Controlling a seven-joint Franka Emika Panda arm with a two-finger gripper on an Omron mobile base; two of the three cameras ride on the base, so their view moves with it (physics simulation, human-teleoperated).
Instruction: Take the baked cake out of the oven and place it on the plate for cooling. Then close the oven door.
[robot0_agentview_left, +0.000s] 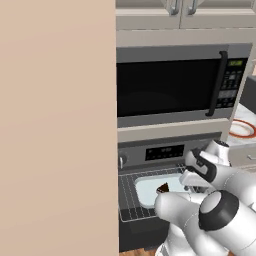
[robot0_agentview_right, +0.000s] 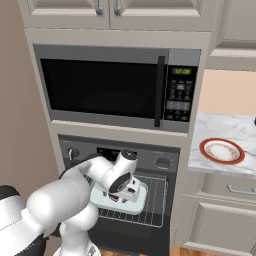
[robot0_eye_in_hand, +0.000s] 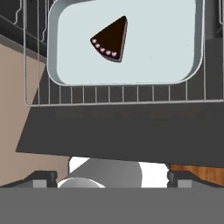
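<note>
Gripper (robot0_eye_in_hand: 112, 178) wide open, holding nothing, up above the pulled-out wire rack (robot0_eye_in_hand: 113, 94). On the rack, a pale tray (robot0_eye_in_hand: 175, 52). On the tray, toward its left end, the baked cake (robot0_eye_in_hand: 111, 39), a small dark wedge, not yet picked up. Oven door (robot0_eye_in_hand: 131, 131) down and open below the rack's front edge. Far right, on the worktop near its front edge, the plate (robot0_agentview_right: 222, 150), bare. All steps left: grab, carry, set down, shut door.

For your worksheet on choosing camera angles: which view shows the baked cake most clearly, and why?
The hand view: the baked cake lies unobstructed on the pale tray, a dark wedge with whitish dots along one edge. The left base view gives a small brown sliver beside the arm. In the right base view the arm covers that spot.
</note>
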